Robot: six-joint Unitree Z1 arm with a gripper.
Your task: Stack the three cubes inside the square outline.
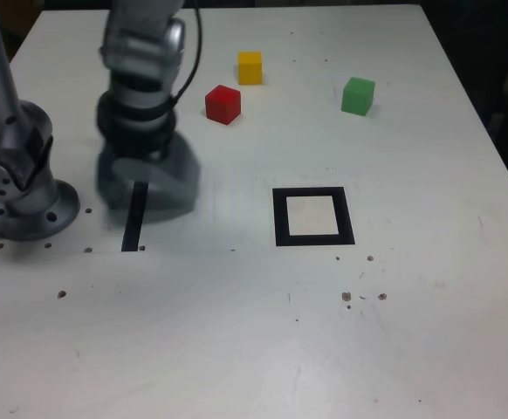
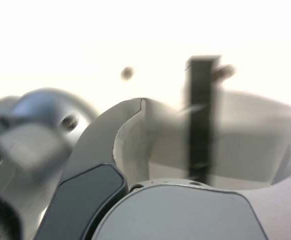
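1. A Unitree Z1 arm is reaching down the upper left of the exterior view, its gripper blurring above a pale table.
2. The jaws are standing wide open in the wrist view, gripping nothing, with the black strip showing between them.
3. The red cube is sitting just above and left of the exterior frame's centre, near the yellow cube, which is resting slightly higher and to the right.
4. The green cube is lying at upper right, well apart from both.
5. The square outline is occupying the area just right of centre, its white middle holding no cube.
6. The arm's grey base is standing at the left edge.
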